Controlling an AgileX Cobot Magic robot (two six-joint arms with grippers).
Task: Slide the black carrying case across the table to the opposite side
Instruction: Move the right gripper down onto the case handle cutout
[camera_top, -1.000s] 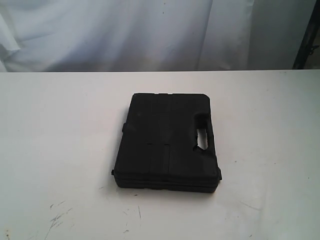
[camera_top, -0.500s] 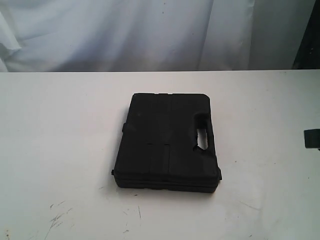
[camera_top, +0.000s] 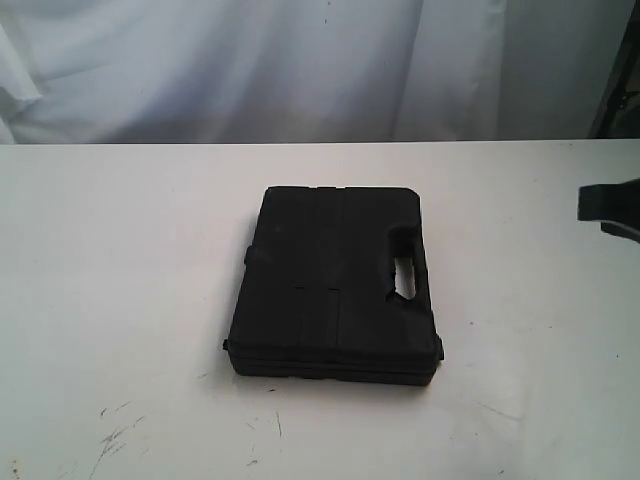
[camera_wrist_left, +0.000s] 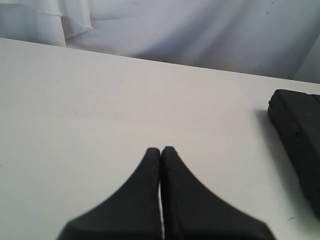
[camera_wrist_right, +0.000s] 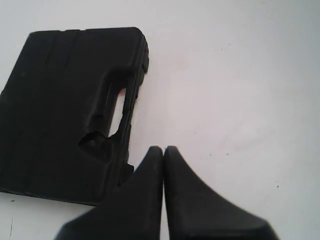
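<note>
The black carrying case (camera_top: 335, 285) lies flat near the middle of the white table (camera_top: 120, 260), its handle cutout toward the right. It also shows in the right wrist view (camera_wrist_right: 65, 110) and partly in the left wrist view (camera_wrist_left: 300, 145). My right gripper (camera_top: 608, 208) enters at the far right edge of the exterior view, well apart from the case; in its wrist view (camera_wrist_right: 163, 149) the fingers are pressed together, holding nothing. My left gripper (camera_wrist_left: 160, 149) is shut and empty over bare table, left of the case, and out of the exterior view.
A white curtain (camera_top: 300, 60) hangs behind the table's far edge. Dark scuff marks (camera_top: 115, 435) mark the tabletop near the front left. A dark stand (camera_top: 618, 70) shows at the top right corner.
My right gripper has come into the exterior view at the right edge and come down and moved further in. The case has not moved.
</note>
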